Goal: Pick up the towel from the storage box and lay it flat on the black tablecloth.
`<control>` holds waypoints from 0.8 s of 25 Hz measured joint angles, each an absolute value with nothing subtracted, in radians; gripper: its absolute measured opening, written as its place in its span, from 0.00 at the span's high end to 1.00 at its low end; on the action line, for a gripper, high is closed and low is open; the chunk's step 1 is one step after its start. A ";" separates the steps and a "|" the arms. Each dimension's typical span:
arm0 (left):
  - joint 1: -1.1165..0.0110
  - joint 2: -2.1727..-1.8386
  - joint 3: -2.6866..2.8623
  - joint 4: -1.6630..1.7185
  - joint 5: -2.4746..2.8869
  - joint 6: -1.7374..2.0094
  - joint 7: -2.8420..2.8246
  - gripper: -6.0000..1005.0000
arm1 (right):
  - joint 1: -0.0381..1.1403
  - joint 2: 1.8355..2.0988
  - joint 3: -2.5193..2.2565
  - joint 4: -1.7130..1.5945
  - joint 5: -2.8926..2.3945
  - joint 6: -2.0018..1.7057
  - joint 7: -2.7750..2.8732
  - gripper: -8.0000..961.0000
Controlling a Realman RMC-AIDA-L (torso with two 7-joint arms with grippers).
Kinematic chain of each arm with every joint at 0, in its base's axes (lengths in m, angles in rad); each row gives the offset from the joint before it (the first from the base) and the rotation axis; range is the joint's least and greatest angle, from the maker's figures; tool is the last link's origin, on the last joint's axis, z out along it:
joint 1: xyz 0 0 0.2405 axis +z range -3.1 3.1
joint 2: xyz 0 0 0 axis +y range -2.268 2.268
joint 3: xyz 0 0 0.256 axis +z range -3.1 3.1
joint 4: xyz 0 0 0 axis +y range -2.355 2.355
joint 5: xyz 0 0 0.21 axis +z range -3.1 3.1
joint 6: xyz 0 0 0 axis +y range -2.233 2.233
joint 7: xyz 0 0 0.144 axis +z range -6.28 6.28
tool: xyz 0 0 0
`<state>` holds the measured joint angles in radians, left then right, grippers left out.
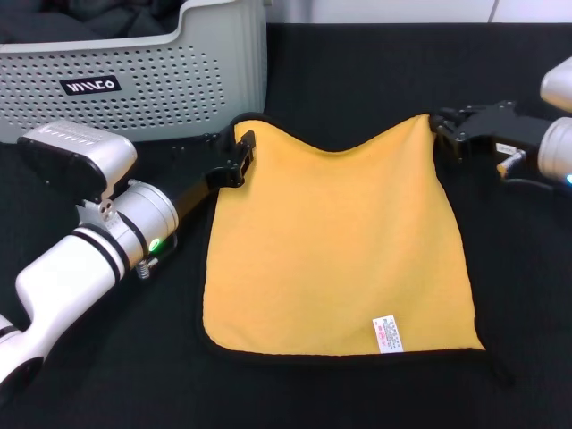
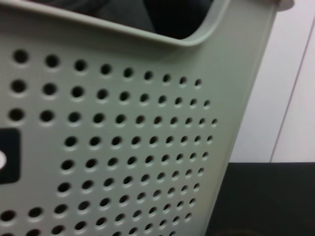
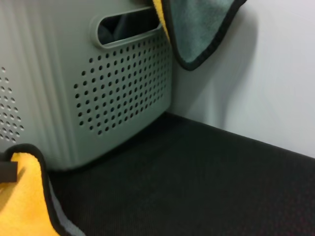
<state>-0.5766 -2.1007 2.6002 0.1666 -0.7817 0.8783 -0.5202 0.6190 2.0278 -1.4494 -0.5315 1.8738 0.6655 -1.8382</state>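
Observation:
The towel (image 1: 335,250) lies spread on the black tablecloth (image 1: 357,71), yellow face up, with its white tag (image 1: 387,333) near the front edge. My left gripper (image 1: 243,152) is shut on its far left corner. My right gripper (image 1: 444,132) is shut on its far right corner. The far edge sags between them. In the right wrist view a cloth corner (image 3: 202,29) hangs by the storage box, grey face and black hem showing, and a yellow corner (image 3: 24,196) shows at the lower left. The storage box (image 1: 134,89) stands at the back left.
Dark clothes (image 1: 107,18) fill the storage box. Its black label (image 1: 89,86) faces me. The left wrist view shows the box's perforated wall (image 2: 123,137) close up, with tablecloth (image 2: 266,196) beside it. A white wall (image 3: 275,73) rises behind the table.

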 joint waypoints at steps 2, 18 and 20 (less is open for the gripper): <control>-0.569 -2.098 2.599 0.169 -0.782 0.890 -0.524 0.84 | 0.591 2.028 -1.446 -0.566 1.874 0.667 -1.840 0.83; -0.409 -2.061 2.603 -0.024 -0.715 1.338 -0.801 0.19 | 0.354 1.990 -1.124 -0.754 1.874 1.284 -1.928 0.40; -0.407 -2.049 2.603 -0.088 -0.629 1.479 -0.847 0.14 | 0.353 1.966 -1.115 -0.750 1.871 1.391 -1.939 0.36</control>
